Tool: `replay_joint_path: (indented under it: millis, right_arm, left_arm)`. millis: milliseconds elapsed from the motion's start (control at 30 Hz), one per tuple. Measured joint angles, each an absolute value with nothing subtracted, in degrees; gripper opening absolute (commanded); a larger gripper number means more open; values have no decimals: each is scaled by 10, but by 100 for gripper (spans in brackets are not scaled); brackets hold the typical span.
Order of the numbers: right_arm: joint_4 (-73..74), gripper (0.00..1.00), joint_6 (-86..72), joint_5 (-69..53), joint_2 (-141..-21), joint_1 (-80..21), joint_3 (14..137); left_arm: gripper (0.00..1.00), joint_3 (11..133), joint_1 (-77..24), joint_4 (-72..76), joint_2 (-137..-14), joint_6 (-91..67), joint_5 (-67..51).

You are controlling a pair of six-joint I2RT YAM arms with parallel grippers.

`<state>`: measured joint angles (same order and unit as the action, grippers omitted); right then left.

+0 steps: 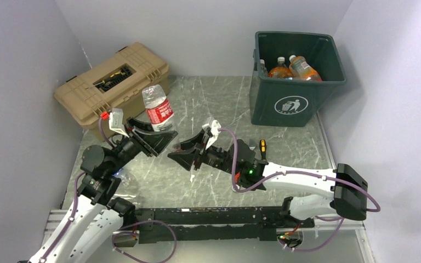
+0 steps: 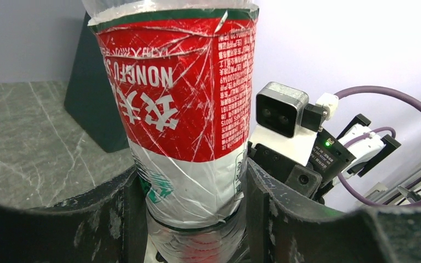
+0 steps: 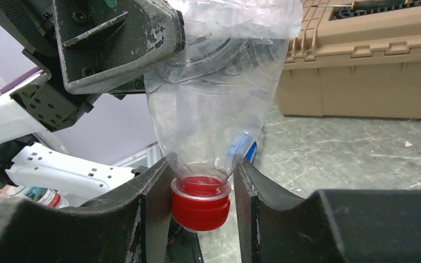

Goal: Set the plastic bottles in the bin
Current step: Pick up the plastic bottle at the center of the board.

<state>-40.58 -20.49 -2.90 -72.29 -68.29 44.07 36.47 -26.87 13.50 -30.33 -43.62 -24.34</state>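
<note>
A clear plastic bottle [image 1: 158,109] with a red label [image 2: 181,98] hangs upside down above the table, red cap [image 3: 200,205] at the bottom. My left gripper [image 1: 154,136] is shut on its body just below the label [image 2: 192,186]. My right gripper [image 1: 182,153] comes in from the right and has shut on the neck [image 3: 200,192]. One finger touches the cap's collar, the other the shoulder. The dark green bin [image 1: 296,104] stands at the back right, seen also behind the bottle [image 2: 93,109]. Orange bottles [image 1: 280,71] lie inside it.
A tan toolbox [image 1: 115,82] with its top compartment open stands at the back left, close behind the held bottle [image 3: 362,66]. A screwdriver [image 1: 262,147] with a yellow and black handle lies by my right forearm. Walls close in on both sides.
</note>
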Motion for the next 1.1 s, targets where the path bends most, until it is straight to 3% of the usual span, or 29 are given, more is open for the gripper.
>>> replay_joint_path:
  millis: [100,200,233,533,867,1100]
  right_arm:
    - [-385,0,-202,-25,-723,-682,453]
    - [-376,0,-198,-22,-723,-682,454]
    - [-371,0,-196,-22,-723,-683,454]
    - [-315,0,-169,5,-693,-684,453]
    - [-219,0,-137,117,-625,-685,466]
    - [-50,0,-45,333,-635,-678,697]
  left_arm:
    - [68,365,-267,144,-307,-436,-243]
    - [94,365,-267,143,-311,-434,-244]
    - [99,365,-267,138,-312,-436,-246]
    - [99,397,-268,42,-279,-407,-196]
    - [99,466,-269,-22,-260,-346,-139]
    - [99,531,-269,-146,-267,-266,-15]
